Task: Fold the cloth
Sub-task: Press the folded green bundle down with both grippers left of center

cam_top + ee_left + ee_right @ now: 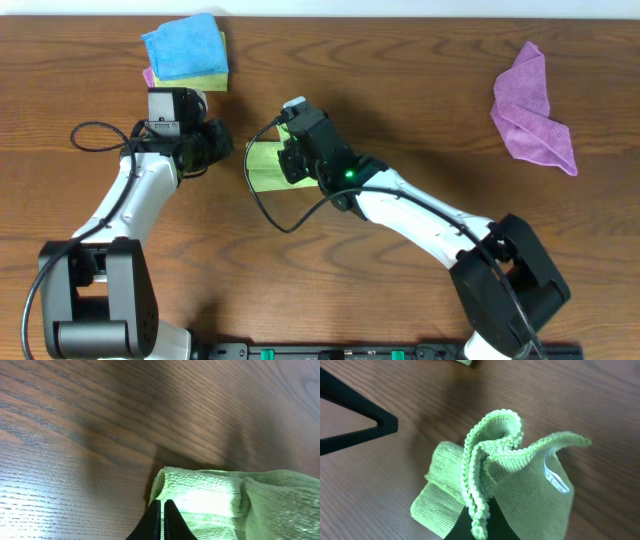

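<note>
A brown wood-grain table (400,80) fills the background.

From above, the light is bright and even. The brown tabletop (420,90) looks clear and sharp, and the shadows on it are soft and faint. A strip along the top edge is washed out to white. A small green light (347,175) glows on the right arm (420,205).

In the left wrist view, the tabletop shines pale at the lower left. A big dark shadow lies across the middle. The green cloth (230,505) has a spot so bright it looks almost white. The left claw (161,505) is just a black shape.

In the right wrist view, the green cloth is sharp, with its stitches easy to see. The far top looks dark and a bit blurry.
</note>
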You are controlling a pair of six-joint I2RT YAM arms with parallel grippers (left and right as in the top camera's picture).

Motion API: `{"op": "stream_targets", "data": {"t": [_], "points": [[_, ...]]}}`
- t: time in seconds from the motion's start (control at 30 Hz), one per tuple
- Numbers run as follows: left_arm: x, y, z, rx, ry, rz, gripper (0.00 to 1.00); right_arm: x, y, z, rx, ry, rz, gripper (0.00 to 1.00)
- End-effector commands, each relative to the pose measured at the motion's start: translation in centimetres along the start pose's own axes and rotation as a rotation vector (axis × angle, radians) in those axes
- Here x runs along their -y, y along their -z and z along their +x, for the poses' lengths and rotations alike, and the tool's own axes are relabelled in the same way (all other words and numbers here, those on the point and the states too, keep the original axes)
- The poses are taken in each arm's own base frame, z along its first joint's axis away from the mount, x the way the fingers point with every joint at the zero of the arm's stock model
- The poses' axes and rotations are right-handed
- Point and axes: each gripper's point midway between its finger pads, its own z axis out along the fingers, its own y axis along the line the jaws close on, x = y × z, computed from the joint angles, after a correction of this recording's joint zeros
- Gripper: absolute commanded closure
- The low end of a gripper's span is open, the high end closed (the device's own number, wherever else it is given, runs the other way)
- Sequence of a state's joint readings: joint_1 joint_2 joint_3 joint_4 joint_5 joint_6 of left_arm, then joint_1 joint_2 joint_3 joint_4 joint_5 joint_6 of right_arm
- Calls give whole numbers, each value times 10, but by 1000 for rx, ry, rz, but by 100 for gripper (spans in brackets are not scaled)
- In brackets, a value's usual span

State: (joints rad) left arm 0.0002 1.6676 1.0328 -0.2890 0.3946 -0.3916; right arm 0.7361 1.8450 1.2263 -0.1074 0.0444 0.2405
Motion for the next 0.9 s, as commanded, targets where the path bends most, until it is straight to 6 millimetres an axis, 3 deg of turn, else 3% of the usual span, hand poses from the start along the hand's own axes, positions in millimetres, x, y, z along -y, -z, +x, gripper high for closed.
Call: {"op": "stream_targets", "data": {"t": [0.0,0.27,0.43,0.87], "points": [[2,8,-10,33,-15,-4,94,-6,2,-14,30,49,16,99],[-11,8,-4,16,0,-68,94,-7,-2,-11,-9,80,23,99],[-14,8,-3,13,3,-84,94,-24,-9,-15,-32,150,6,99],[-33,13,-10,26,45,-120,94,-49,-34,17,-100,205,-23,99]]}}
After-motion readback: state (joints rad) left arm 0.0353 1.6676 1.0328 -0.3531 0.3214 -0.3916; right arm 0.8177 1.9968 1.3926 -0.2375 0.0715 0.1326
